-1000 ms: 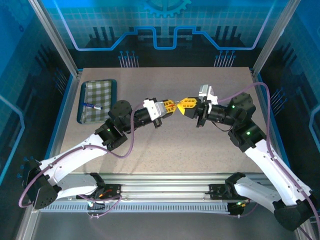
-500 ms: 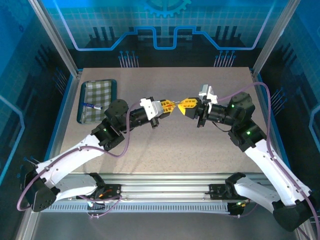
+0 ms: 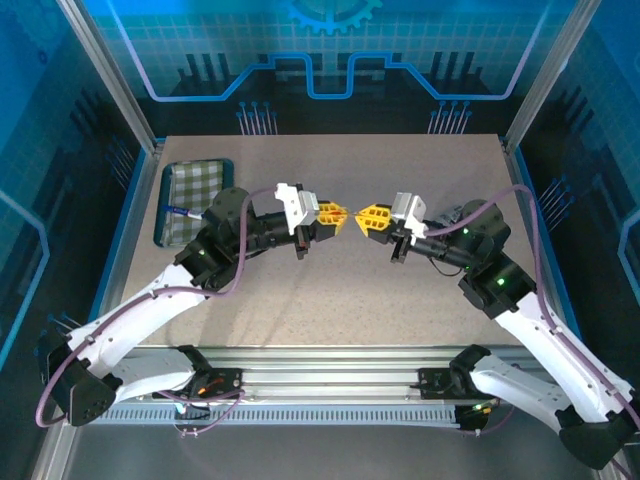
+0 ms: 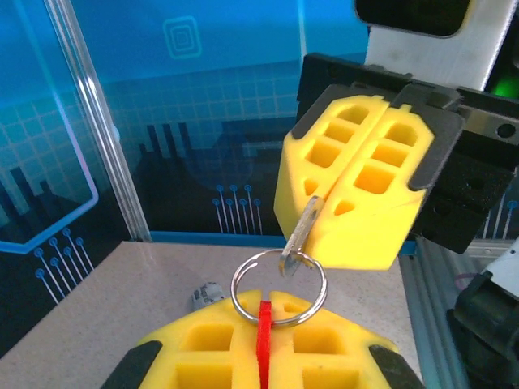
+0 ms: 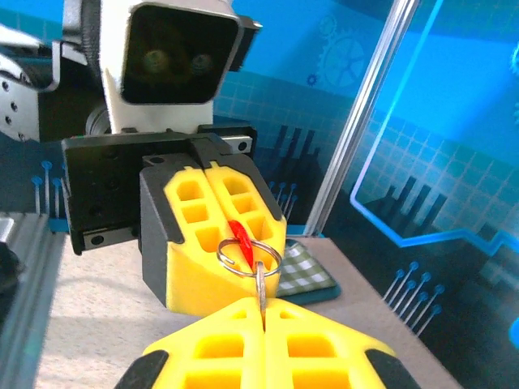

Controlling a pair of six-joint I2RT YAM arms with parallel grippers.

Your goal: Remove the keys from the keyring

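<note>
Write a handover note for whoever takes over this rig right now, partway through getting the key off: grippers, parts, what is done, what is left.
Left gripper: shut on the keyring, pinching its red tag, with the metal loop pointing at the other arm.
Right gripper: shut on the key, tip to tip with the left gripper, with a small gap between them.
Done: both parts are gripped and held up over the middle of the table.
Left: the key's free end looks hooked on the loop, so it is not yet off. Probably work it round the coil, pull it free, then set both down.
</note>
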